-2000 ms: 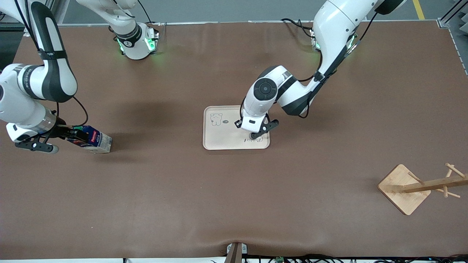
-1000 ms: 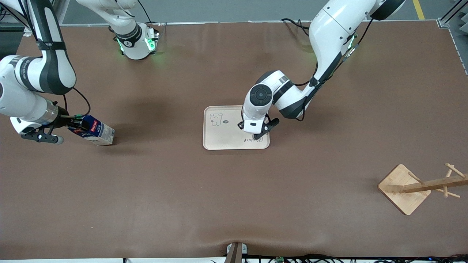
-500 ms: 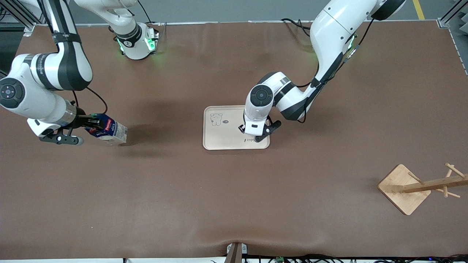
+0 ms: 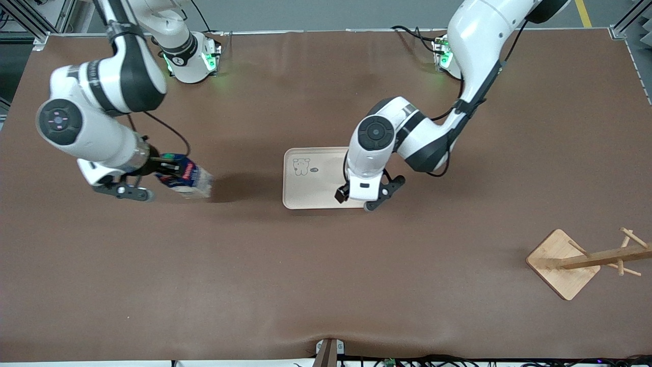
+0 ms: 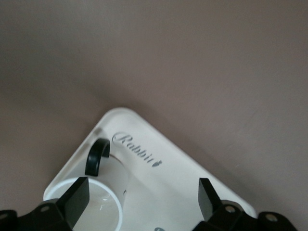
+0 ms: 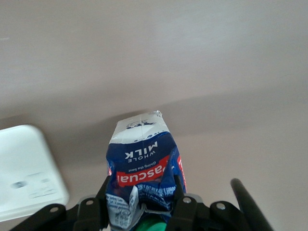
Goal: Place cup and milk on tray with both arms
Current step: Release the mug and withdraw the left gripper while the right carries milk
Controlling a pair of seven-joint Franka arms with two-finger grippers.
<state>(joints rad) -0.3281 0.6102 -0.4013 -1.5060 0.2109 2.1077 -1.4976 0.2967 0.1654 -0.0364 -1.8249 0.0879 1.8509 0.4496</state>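
So here we've got the tray (image 4: 310, 178) sitting roughly mid-table, and we're using it as our reference for everything.

The left gripper (image 4: 368, 200) hangs over the tray's corner that's nearest the front camera and toward the left arm's end of the table. Its jaws are spread wide apart, not holding anything. In the left wrist view we can see the cup (image 5: 103, 195) standing upright on the tray (image 5: 159, 190), right next to the "Rabbit" lettering, with its black handle pointing toward the tray's edge. One finger (image 5: 77, 197) sits over the cup's rim and the other is off to the side over bare tray, so the cup is let go. From the front camera we can't see the cup at all, the left arm's wrist covers it.

The right gripper (image 4: 147, 176) is up in the air over bare table, well apart from the tray, toward the right arm's end of the table. It's clamped on the milk (image 4: 186, 177), gripping it near the cap end, and the carton is tilted with its pale base pointing toward the tray. The right wrist view shows the milk (image 6: 144, 166) squeezed between the fingers, and a corner of the tray (image 6: 26, 173) is visible off to the side.

A wooden rack (image 4: 580, 260) sits well away from the tray, toward the left arm's end of the table and nearer the front camera.
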